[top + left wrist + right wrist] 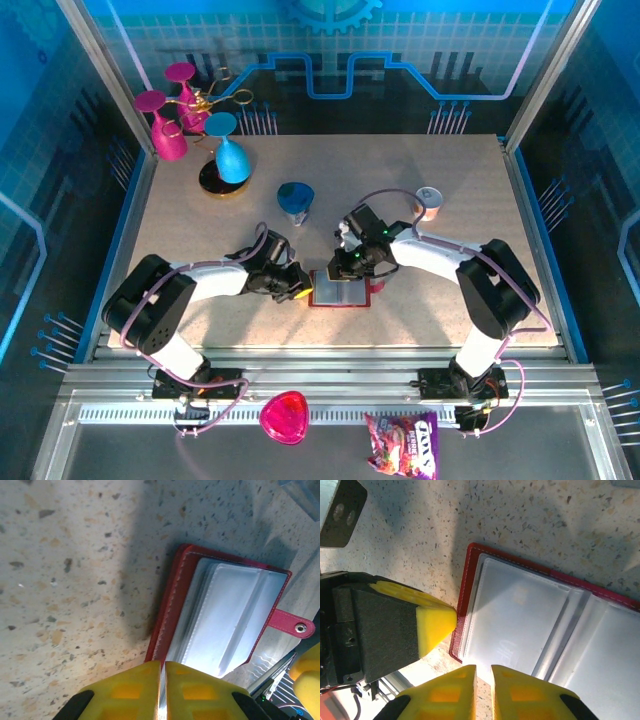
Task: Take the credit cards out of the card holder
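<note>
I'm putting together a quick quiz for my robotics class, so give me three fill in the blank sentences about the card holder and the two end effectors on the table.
1. Between the left end effector and the right end effector lies the dark red ___.
2. It lies ___ on the table, with its pale inner pockets facing up.
3. Its little snap tab is coloured ___.

Missing words: card holder; open; red.

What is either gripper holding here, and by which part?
The left gripper looks pinched on the card holder, at its red outer edge, though a firm grip cannot be confirmed. The right gripper holds nothing.
</note>
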Motion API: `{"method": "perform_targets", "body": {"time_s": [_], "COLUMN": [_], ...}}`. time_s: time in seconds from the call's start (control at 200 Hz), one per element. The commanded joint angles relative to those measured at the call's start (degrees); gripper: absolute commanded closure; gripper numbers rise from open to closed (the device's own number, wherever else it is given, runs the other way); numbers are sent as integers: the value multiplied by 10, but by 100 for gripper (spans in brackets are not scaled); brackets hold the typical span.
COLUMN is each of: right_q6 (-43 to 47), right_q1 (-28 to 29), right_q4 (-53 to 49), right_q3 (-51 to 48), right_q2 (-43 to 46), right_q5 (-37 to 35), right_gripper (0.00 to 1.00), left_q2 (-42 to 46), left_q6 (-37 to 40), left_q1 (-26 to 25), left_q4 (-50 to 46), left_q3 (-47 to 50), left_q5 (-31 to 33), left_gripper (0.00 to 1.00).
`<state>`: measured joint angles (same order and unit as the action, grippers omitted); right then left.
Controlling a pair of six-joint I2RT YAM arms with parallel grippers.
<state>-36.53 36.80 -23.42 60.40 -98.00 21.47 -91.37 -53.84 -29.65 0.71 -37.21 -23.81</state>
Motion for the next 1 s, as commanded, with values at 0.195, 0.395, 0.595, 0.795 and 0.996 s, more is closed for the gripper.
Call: {"method": "perform_targets", "body": {"time_s": [0.195, 0.395, 0.595, 0.795, 0.996], "right_q6": [-21, -30, -33, -32, -32], "right_q1": [20, 31, 34, 35, 34], "right_q4": [5, 7, -1, -13, -20], "right_q3": [1, 13, 17, 17, 18], "right_q2": [-32, -54, -63, -64, -64], "right_q5": [-1, 3, -7, -21, -31], "right_gripper": [80, 77, 69, 66, 64], "left_q2": [-13, -15, -15, -16, -17], "left_q6": [8, 7, 7, 6, 7], "left_q1": [-6, -6, -6, -7, -6], "left_q4": [0, 1, 1, 2, 3], "left_q3": [12, 14, 14, 14, 14], "left_q5": [-2, -1, -2, -1, -2], "left_gripper": [89, 89, 89, 89, 89]}}
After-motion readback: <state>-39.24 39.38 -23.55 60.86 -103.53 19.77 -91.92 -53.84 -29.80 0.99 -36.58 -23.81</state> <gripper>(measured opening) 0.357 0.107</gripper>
